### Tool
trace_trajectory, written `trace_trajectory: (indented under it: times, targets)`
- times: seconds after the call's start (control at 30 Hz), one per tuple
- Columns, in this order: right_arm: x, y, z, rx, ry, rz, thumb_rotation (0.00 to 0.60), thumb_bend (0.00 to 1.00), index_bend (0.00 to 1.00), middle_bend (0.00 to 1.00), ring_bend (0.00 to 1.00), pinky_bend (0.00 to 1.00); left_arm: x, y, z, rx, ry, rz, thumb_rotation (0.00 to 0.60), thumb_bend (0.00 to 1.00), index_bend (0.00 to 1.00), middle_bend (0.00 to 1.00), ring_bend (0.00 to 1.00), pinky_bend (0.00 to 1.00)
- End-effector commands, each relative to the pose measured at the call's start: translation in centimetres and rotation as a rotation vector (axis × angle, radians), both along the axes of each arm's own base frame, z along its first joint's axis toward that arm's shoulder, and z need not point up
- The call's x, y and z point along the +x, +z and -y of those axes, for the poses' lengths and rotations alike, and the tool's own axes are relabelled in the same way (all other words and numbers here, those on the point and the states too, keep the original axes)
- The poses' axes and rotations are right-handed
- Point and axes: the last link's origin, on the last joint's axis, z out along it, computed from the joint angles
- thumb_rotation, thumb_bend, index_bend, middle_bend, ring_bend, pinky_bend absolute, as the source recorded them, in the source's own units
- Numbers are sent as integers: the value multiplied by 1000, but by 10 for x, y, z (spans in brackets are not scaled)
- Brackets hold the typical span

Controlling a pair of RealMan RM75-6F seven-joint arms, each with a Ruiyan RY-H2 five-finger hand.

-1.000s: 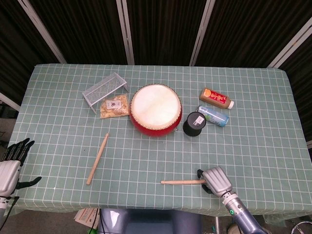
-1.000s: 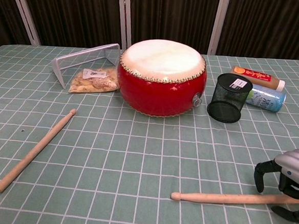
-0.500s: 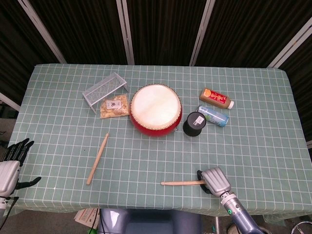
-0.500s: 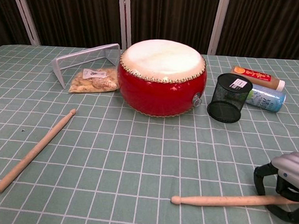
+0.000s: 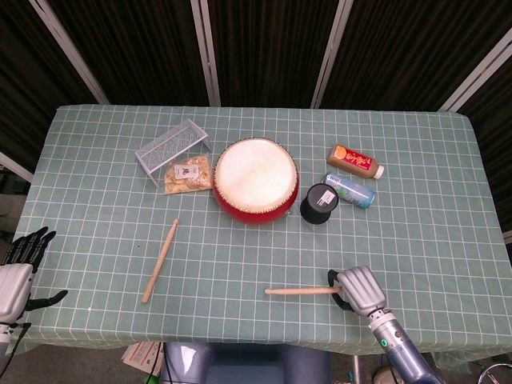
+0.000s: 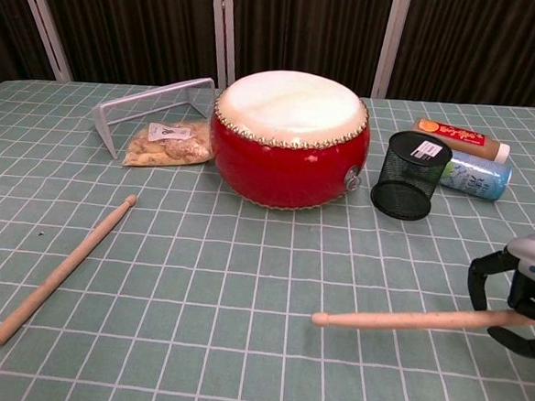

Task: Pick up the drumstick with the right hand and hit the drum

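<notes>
No legible text anywhere. White tag on the snack bag [image 6: 169,144], left of the drum [image 6: 289,138], carries a dark mark too small to read. Labels on the orange bottle [image 6: 457,136] and blue bottle [image 6: 476,177], right of the drum, are blurred.

table [image 5: 416,232]: checked green cloth | drum [image 5: 255,180] | pen cup [image 5: 319,203] | two bottles [image 5: 354,160]

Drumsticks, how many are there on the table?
2. One drumstick lies left of the drum, untouched. The other drumstick is held by the right hand near the front edge. None seem hidden.
</notes>
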Motion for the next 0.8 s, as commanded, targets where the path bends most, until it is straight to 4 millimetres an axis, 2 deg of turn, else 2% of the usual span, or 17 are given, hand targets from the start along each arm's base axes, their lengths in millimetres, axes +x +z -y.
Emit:
trace_trajectory:
  times: [0.03, 0.3, 0.53, 0.8]
  targets:
    - [3, 18, 11, -38, -99, 71, 600, 512, 956, 1000, 1000, 1000, 0, 0, 0, 0, 1, 0, 600, 0, 0, 0, 0, 0]
    - [11, 61, 35, -154, -237, 180, 600, 521, 959, 1000, 1000, 1000, 0, 0, 0, -1, 3, -1, 600, 0, 0, 0, 0, 0]
    - [29, 98, 61, -257, -270, 234, 600, 524, 960, 1000, 1000, 1000, 0, 0, 0, -4, 5, -3, 600, 0, 0, 0, 0, 0]
    - [49, 115, 97, -270, -293, 242, 600, 526, 960, 1000, 1000, 1000, -1, -1, 0, -18, 20, 5, 600, 0, 0, 0, 0, 0]
